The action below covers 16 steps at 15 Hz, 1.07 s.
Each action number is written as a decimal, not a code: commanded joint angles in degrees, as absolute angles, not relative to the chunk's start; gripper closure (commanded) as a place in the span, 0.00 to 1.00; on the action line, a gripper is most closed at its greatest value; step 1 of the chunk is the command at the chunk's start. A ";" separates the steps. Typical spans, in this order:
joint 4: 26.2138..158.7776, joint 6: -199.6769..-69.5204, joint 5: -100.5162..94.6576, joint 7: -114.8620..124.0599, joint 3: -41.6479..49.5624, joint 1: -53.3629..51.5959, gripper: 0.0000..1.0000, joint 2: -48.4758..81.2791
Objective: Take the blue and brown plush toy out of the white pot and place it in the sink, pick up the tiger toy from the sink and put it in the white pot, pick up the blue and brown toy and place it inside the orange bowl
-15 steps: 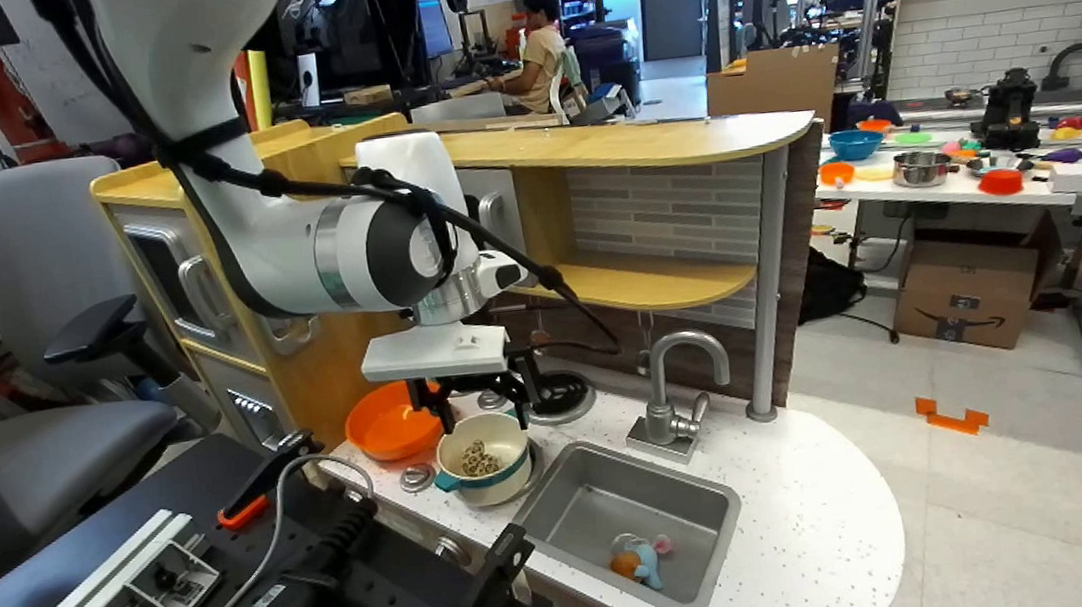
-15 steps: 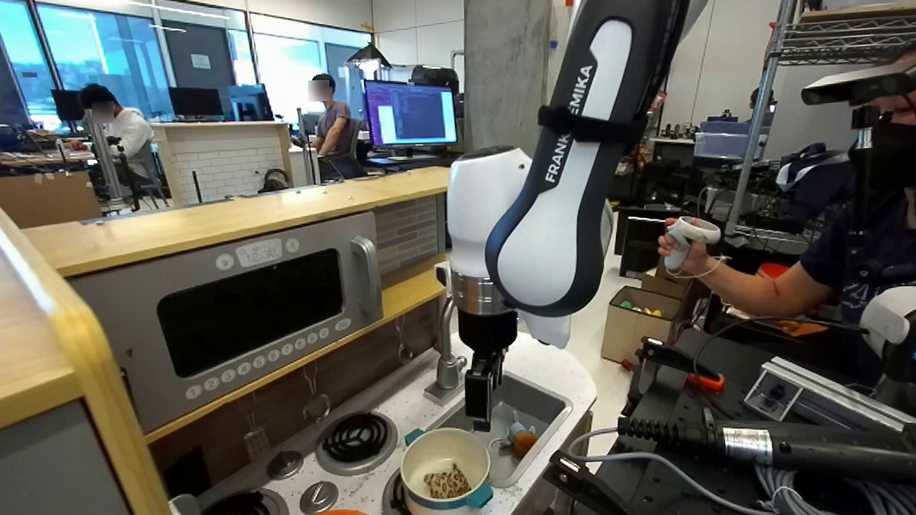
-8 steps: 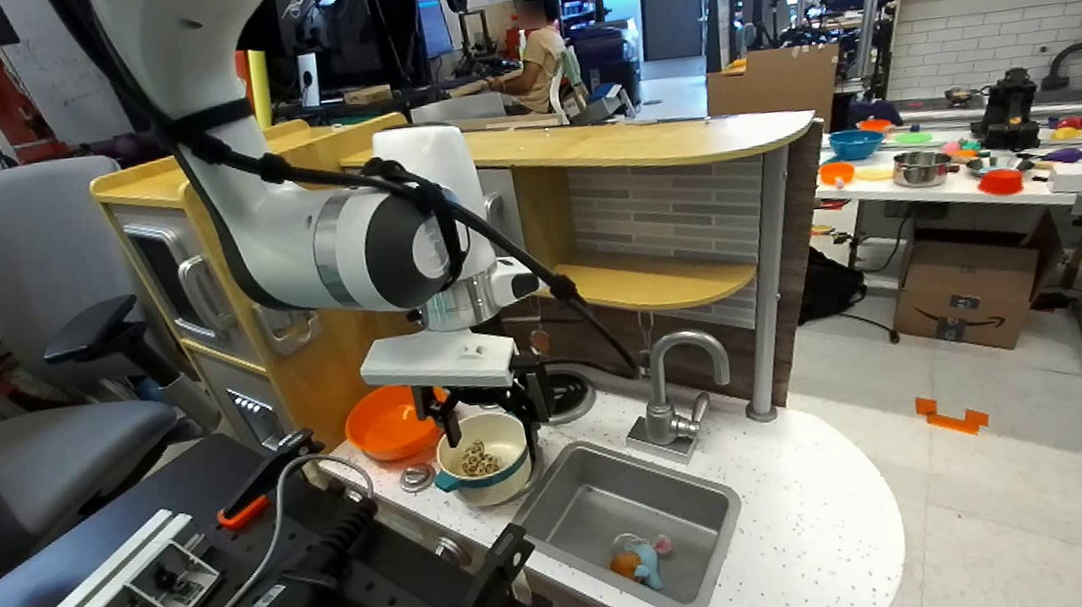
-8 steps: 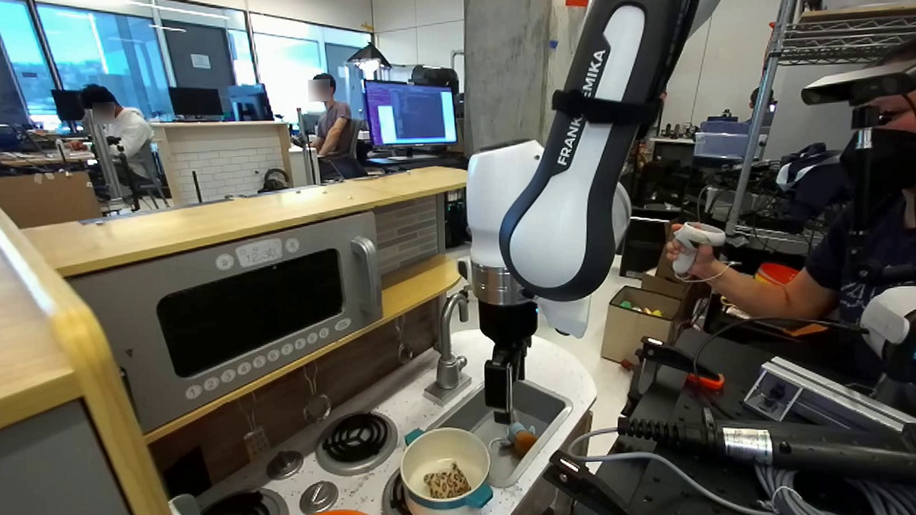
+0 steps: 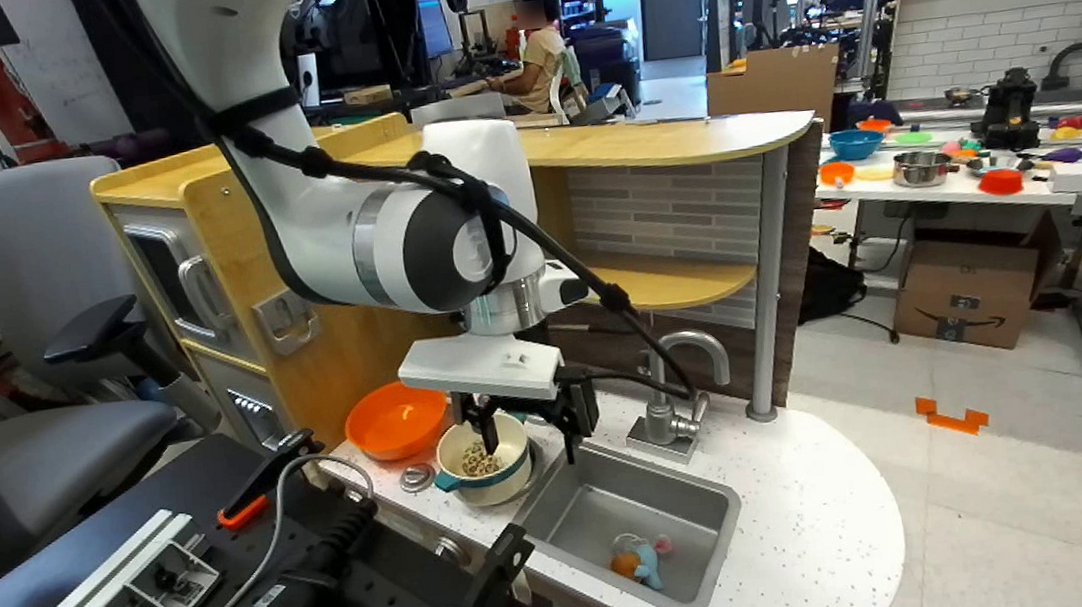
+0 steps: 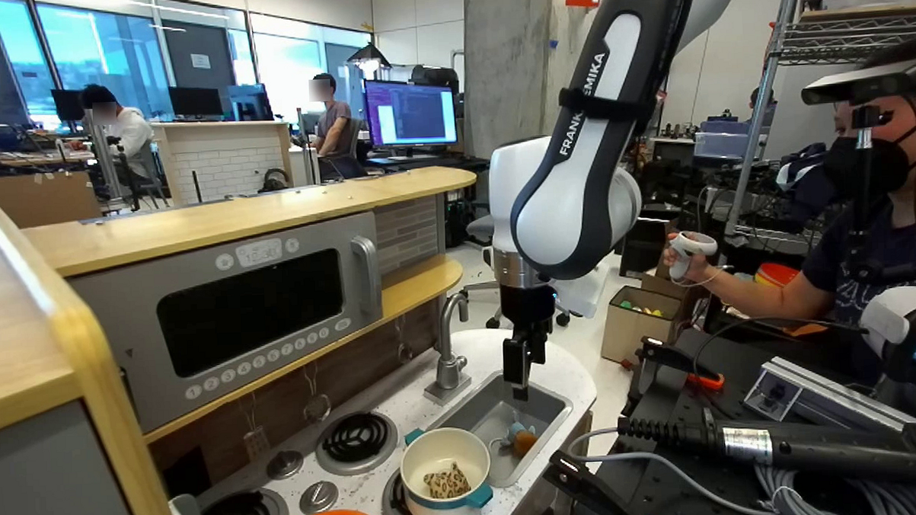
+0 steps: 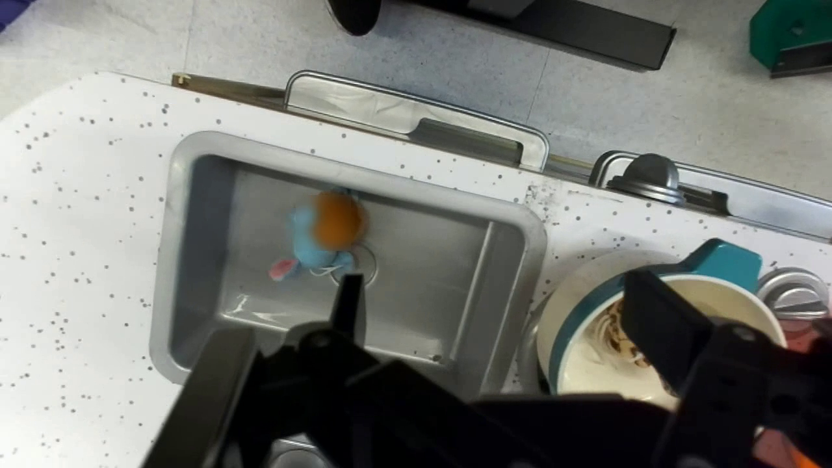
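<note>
The blue and brown plush toy (image 7: 335, 224) lies on the floor of the grey sink (image 7: 416, 286), near the drain ring; it shows too in both exterior views. Inside the white pot (image 5: 490, 491) with teal handles is the spotted tiger toy (image 6: 447, 481), partly hidden behind a finger in the wrist view. Just left of the pot, in an exterior view, stands the orange bowl (image 5: 397, 421). My gripper (image 7: 492, 283) is open above the counter, one finger over the sink side and one over the pot, with nothing held between them.
A grey arched tap (image 6: 452, 341) rises at the back of the sink. Above the counter juts a yellow shelf (image 5: 674, 279). A black coil burner (image 6: 355, 436) and knobs sit by the pot. A person holds a white controller (image 6: 690, 249) behind a dark table.
My gripper has moved from above the white pot toward the sink, to the right in an exterior view. Its jaws have stayed open; both toys lie as before.
</note>
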<state>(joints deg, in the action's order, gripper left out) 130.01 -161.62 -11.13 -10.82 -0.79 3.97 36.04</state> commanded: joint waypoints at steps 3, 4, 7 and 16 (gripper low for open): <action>123.28 -158.24 -9.91 -14.23 -0.19 7.15 0.00 40.29; 121.87 -157.71 -10.07 -14.08 0.38 7.32 0.00 41.39; 116.98 -156.60 -10.94 -13.82 2.45 7.57 0.00 45.78; 102.31 -152.93 -11.91 -14.51 3.85 6.21 0.00 61.26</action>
<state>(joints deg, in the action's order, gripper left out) 108.65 -156.65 -11.31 -13.82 4.04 7.24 56.24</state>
